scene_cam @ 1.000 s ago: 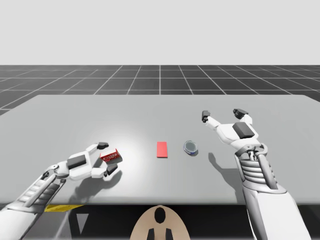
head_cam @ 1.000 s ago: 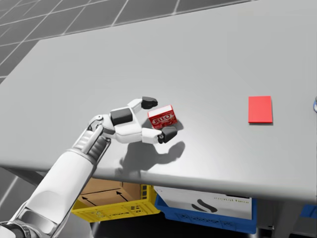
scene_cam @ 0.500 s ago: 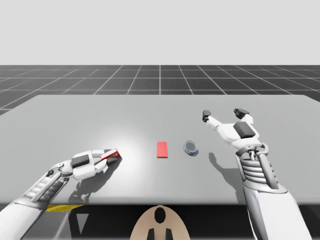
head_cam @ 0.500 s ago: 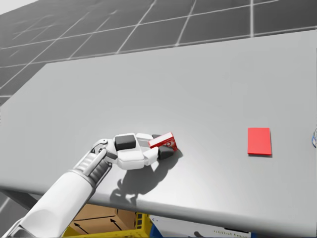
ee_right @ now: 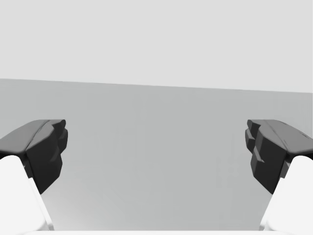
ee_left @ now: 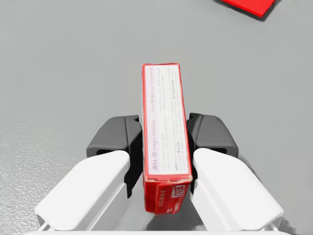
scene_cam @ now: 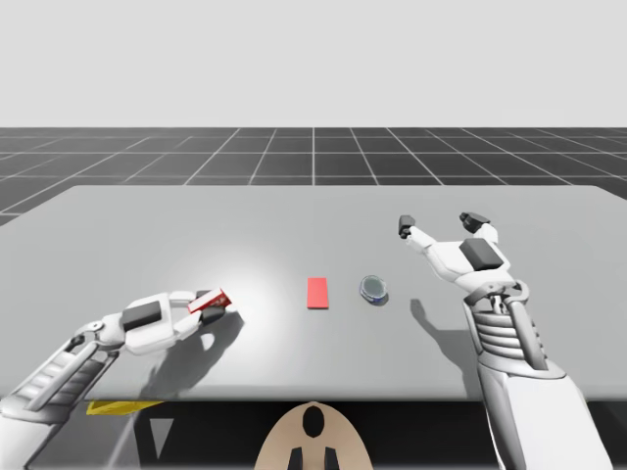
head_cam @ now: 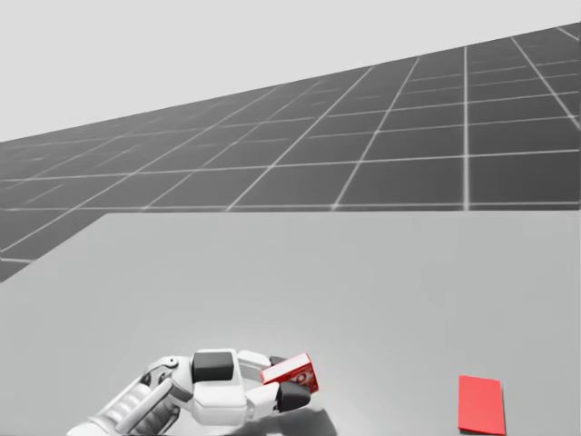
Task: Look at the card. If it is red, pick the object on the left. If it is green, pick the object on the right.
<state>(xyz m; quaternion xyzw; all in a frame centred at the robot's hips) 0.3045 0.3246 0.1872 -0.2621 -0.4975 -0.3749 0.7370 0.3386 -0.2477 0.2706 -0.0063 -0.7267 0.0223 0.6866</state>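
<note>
Grey table (scene_cam: 294, 220), dark grid floor (scene_cam: 313, 155) beyond; left gripper (ee_left: 164, 138) clamping red box (ee_left: 161, 98), right gripper (ee_right: 156, 147) spread wide

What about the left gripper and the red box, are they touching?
Touching. In the left wrist view both dark pads of the left gripper press against opposite sides of the red box, with no gap.

I see a red card (scene_cam: 317, 293), a red box (ee_left: 164, 142) printed white, black fingers (ee_left: 115, 137) and a plain grey tabletop (scene_cam: 294, 235).
</note>
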